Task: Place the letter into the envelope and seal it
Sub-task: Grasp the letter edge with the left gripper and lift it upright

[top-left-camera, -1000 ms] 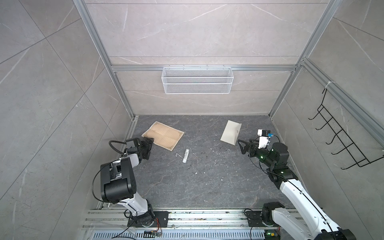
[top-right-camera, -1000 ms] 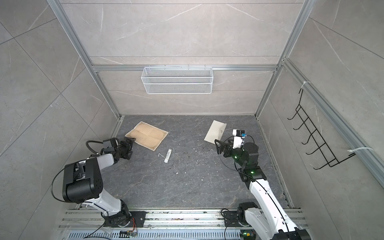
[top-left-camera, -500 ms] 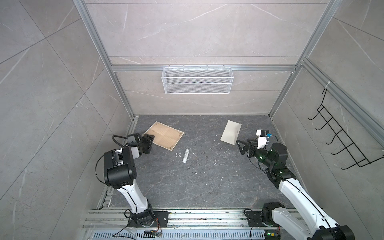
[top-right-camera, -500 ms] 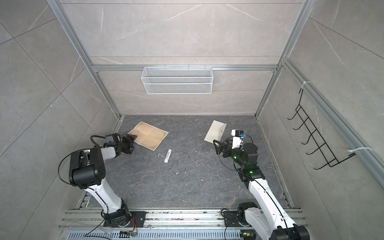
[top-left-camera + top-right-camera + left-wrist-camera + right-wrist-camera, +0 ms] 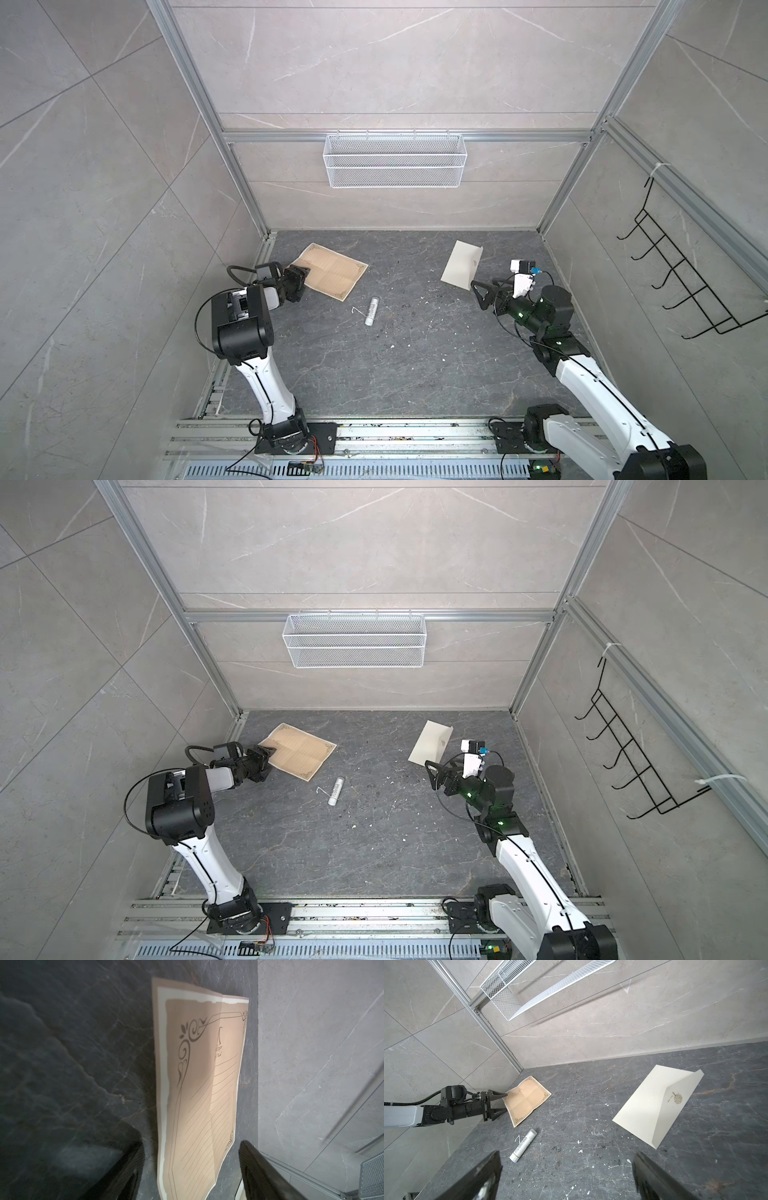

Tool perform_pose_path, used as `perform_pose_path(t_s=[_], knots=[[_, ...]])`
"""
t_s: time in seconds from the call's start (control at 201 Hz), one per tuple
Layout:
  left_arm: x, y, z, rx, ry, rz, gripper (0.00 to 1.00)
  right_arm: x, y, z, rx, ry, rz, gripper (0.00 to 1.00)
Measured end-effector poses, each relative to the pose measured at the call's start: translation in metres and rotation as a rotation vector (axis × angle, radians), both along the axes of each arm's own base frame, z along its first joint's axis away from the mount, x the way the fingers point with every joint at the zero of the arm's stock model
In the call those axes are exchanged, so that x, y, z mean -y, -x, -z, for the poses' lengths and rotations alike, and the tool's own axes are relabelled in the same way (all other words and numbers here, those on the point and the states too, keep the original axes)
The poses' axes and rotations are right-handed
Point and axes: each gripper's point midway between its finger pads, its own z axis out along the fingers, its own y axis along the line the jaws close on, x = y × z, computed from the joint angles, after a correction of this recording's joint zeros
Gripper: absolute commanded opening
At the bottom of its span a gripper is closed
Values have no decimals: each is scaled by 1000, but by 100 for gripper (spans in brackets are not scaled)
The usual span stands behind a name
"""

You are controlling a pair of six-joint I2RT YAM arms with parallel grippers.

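Note:
The tan letter lies unfolded and creased at the back left of the dark floor. My left gripper is at its left edge, open. In the left wrist view the letter runs between the two fingers, one above and one below the lifted edge, and neither touches it. The cream envelope lies at the back right with its flap raised. My right gripper hovers open just in front of the envelope's near corner, holding nothing.
A white glue stick lies on the floor between the two papers. A white wire basket hangs on the back wall. A black hook rack is on the right wall. The back wall stands close behind the letter.
My left gripper has moved up to the letter's left edge and its jaws have narrowed around it. The right arm has barely moved.

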Motion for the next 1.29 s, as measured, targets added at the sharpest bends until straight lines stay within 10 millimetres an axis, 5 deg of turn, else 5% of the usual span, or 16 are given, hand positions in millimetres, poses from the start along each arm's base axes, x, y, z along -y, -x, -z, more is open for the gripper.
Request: perform_pose_path(t_s=[0.179,0.463,0.732,0.847,1.031,1.17,1.295], knots=[[-1,-5,4,5,9,-1,52,0,-1,2,-5,0,-1,99],[1,-12,14,9,26,15,0,-1,-2,6,-19,1,-6,99],[4,-14,-6,68,-15,66,0,-3,-3,8,-25,-2,-19,99],[7,-15,-51,163,-61,116,0,-7,-1,9,-29,-6,-42,99],[31,-18,-180,470,-179,279,0,-15,5,-12,-24,-11,-101,99],[79,6,-269,731,-259,501,0,-22,14,-58,53,-21,-158,99],[135,42,-303,865,-307,718,0,-29,24,-97,108,-8,-212,99]])
